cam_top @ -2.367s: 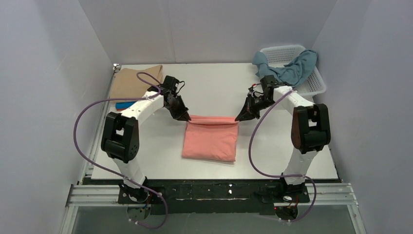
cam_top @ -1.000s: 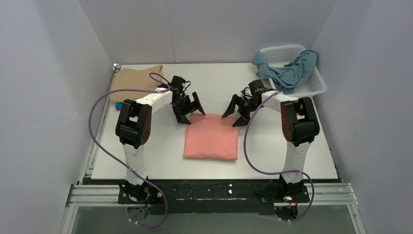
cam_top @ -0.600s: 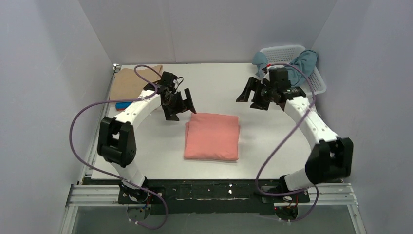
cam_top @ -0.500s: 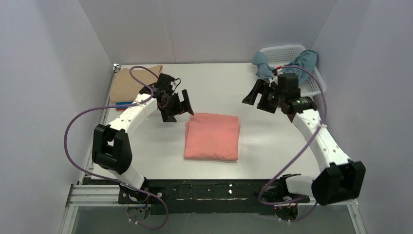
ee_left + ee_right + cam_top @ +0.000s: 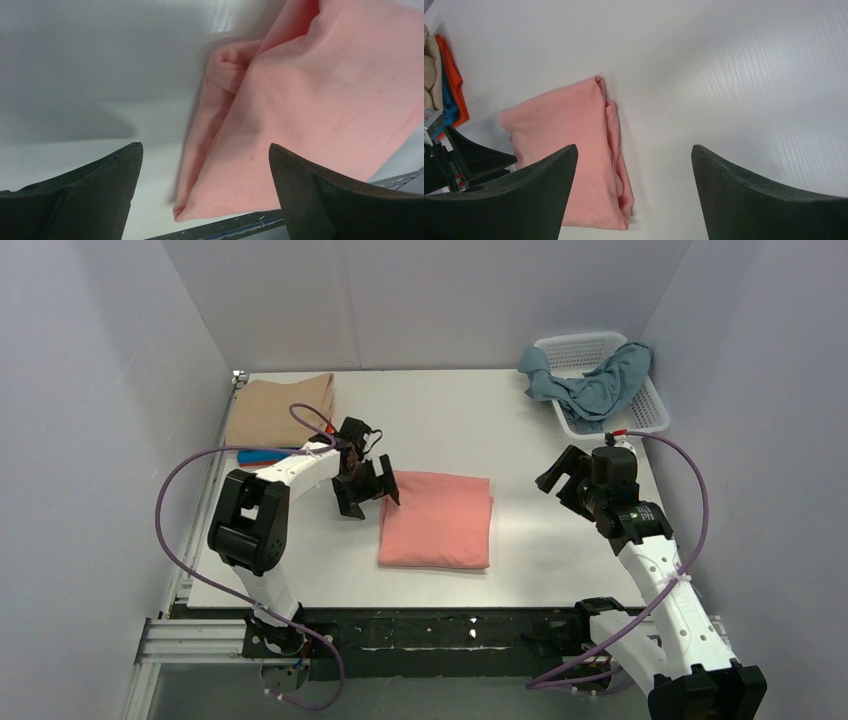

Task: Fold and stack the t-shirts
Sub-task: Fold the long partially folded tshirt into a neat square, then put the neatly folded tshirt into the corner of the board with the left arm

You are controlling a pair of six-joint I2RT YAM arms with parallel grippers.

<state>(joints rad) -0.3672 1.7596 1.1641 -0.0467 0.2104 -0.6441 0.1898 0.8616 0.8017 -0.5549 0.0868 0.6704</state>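
Observation:
A salmon pink t-shirt (image 5: 436,520) lies folded into a rectangle at the middle of the table; it also shows in the wrist views (image 5: 310,100) (image 5: 569,145). My left gripper (image 5: 368,496) (image 5: 205,146) is open, low by the shirt's far left corner, with nothing between its fingers. My right gripper (image 5: 562,480) (image 5: 634,147) is open and empty, off to the right of the shirt. At the far left, a beige t-shirt (image 5: 278,410) tops a stack with blue (image 5: 258,454) and orange (image 5: 451,70) shirts under it. A grey-blue t-shirt (image 5: 595,385) hangs over the basket.
The white lattice basket (image 5: 645,418) stands at the table's far right corner. Grey walls close in the table on three sides. Purple cables loop from both arms.
Both grippers let go of the pink shirt's far edge and opened. The left one dropped beside the shirt's left corner. The right arm swung back to the right, away from the shirt.

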